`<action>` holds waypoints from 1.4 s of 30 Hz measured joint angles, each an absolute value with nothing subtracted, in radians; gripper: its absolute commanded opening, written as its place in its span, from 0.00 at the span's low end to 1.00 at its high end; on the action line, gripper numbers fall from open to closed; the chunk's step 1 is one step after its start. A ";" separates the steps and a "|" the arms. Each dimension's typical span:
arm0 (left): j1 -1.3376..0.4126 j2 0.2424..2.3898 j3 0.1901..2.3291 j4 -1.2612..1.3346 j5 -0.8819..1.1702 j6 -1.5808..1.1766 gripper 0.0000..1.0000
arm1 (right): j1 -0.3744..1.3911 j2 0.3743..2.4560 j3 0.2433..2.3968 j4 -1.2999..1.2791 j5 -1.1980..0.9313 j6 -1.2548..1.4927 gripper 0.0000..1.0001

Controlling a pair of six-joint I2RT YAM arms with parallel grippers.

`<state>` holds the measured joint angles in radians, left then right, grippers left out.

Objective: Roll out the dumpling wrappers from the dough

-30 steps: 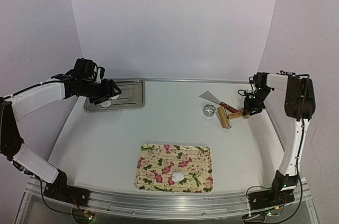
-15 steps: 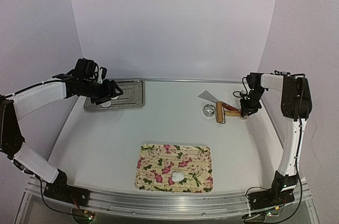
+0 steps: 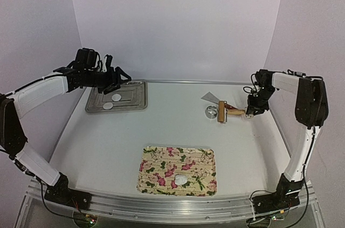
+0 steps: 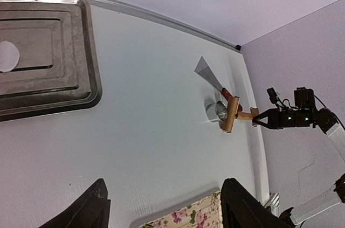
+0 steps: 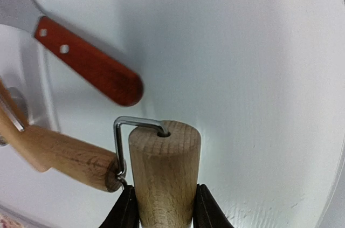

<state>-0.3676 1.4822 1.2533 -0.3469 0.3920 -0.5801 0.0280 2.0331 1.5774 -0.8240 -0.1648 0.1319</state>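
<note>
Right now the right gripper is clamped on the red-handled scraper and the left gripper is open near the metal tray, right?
No: the right wrist view shows the right gripper clamped on the small cylinder at one end of the wooden roller; the red-handled scraper lies free beside it. The left gripper is open near the metal tray.

A robotics lab test booth: a white surface point(image 3: 102, 142) boxed in by plain pale backdrop panels point(image 3: 178, 23), with robot arms point(image 3: 38, 90) bolted to an aluminium rail point(image 3: 161, 209).

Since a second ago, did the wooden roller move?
Yes. The wooden roller slid left and toward the back wall, ending beside the metal ring.
</note>
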 measured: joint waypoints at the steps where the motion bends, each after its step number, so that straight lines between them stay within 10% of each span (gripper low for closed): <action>1: -0.368 1.487 1.264 -0.336 0.405 -0.589 0.99 | 0.028 1.997 1.561 -0.821 -0.189 0.159 0.00; 23: -0.411 1.645 1.316 -0.019 0.715 -0.739 0.99 | 0.223 1.628 1.429 -0.717 -0.627 0.602 0.00; 42: -0.540 1.869 1.251 0.646 0.864 -1.042 0.99 | 0.476 1.581 1.718 -0.573 -0.740 0.837 0.00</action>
<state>-0.5403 1.8690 1.2510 0.6464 0.8644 -1.0420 0.4757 1.5813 1.7180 -0.5734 -0.7404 0.8369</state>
